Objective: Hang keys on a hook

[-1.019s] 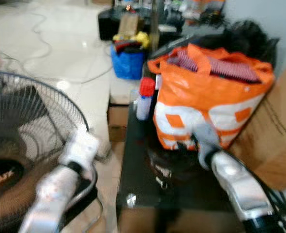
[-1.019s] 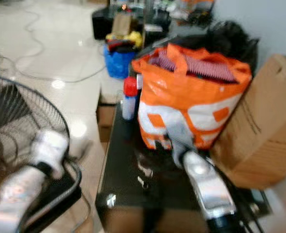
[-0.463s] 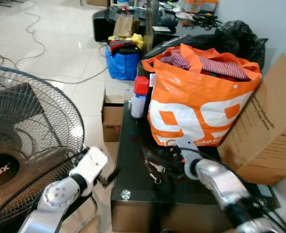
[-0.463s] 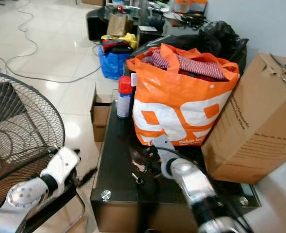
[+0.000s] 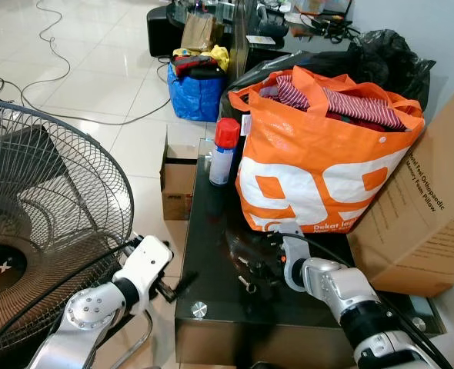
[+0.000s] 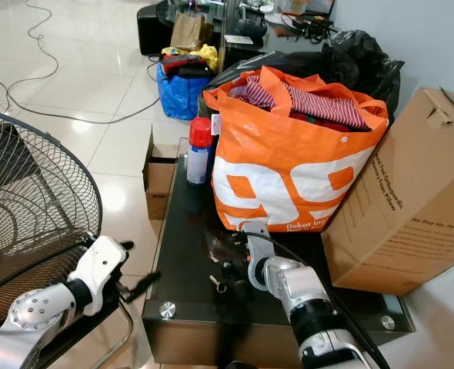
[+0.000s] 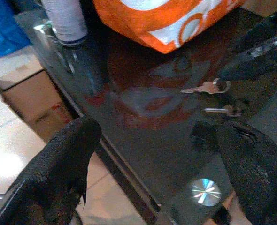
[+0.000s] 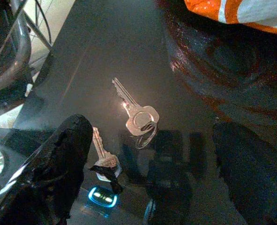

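Keys point(image 8: 137, 116) are seen lying flat on a dark glass counter point(image 5: 211, 231), near its front edge and in front of a big orange bag point(image 5: 327, 165). The fan point(image 5: 35, 231) with a wire grille is placed on the floor to the left of the counter, and a brown cardboard box point(image 6: 412, 207) is leaned at the right side, touching the bag. The bag is filled with striped cloth. A spray can point(image 5: 225, 152) with a red cap is stood upright just beside the left side of the bag.

The right gripper point(image 8: 148, 154) is held low over the counter, directly above the keys, and its jaws are spread wide with nothing between them. One silver key on a ring is seen between the two black fingers point(image 8: 68, 159), and a second key point(image 8: 101, 154) with a dark fob is found just beside them. The left gripper point(image 7: 157, 159) is kept at the left front corner of the counter, jaws also wide apart and empty.
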Motion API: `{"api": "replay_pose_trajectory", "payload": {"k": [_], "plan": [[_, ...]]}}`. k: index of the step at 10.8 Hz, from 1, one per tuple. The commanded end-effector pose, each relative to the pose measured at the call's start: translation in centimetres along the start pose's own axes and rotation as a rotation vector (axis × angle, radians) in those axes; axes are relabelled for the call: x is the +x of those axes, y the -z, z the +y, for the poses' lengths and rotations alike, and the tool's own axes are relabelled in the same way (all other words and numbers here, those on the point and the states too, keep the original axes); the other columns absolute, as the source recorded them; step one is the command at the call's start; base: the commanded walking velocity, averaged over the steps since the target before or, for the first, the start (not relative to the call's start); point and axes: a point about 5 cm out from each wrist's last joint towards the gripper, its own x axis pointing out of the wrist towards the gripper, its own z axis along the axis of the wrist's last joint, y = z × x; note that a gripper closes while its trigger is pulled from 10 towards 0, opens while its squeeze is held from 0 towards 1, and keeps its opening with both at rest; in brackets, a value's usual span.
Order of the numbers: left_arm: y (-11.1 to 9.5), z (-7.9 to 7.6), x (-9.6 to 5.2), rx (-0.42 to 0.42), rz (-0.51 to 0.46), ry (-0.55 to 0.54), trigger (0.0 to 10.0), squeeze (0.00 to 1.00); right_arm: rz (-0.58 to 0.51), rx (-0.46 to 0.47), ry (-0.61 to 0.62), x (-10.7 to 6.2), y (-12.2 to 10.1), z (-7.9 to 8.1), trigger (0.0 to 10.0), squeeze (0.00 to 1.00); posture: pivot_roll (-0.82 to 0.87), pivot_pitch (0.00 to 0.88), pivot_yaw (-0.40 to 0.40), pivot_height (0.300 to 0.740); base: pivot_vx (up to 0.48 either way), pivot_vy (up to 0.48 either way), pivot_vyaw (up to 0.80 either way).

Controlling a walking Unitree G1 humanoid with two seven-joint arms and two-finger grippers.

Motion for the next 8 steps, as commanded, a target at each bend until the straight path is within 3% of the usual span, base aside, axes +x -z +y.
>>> {"api": "replay_pose_trajectory", "payload": {"k": [1,2,3,4,5,7,8], "plan": [[0.0,-0.4,0.0,-0.004,0.001,0.045,10.0,0.82,-0.001,0.003,0.029,0.1,-0.1,-0.5,10.0,0.0,-0.02,0.05,-0.134,0.74,0.0,0.0,0.0],[0.0,-0.6,-0.2,-0.009,0.002,0.062,10.0,0.82,0.004,0.03,0.018,0.5,0.1,-0.3,10.0,0.0,-0.02,0.059,-0.132,0.74,0.0,0.0,0.0],[0.0,-0.6,-0.3,-0.009,0.007,0.072,10.0,0.82,0.012,0.049,0.004,0.8,0.3,-0.1,8.5,0.0,-0.03,0.066,-0.129,0.74,0.0,0.0,0.0],[-0.1,-0.7,-0.4,-0.007,0.01,0.08,10.0,0.82,0.026,0.057,0.004,1.0,0.6,0.0,4.0,0.0,-0.02,0.07,-0.13,0.74,0.0,0.0,0.0],[-0.3,-0.7,-0.5,-0.006,0.006,0.083,10.0,0.82,0.032,0.081,0.003,1.2,0.8,0.2,3.3,0.0,-0.02,0.075,-0.132,0.74,0.0,0.0,0.0],[-0.8,-0.9,-0.6,-0.005,0.001,0.088,10.0,0.82,0.026,0.113,0.0,1.4,1.0,0.4,0.0,0.0,-0.01,0.081,-0.128,0.74,0.0,0.0,0.0],[-0.9,-0.9,-0.8,-0.002,0.004,0.09,10.0,0.82,0.015,0.14,-0.004,1.6,1.0,0.6,0.0,0.0,-0.01,0.083,-0.126,0.74,0.0,0.0,0.0]]}}
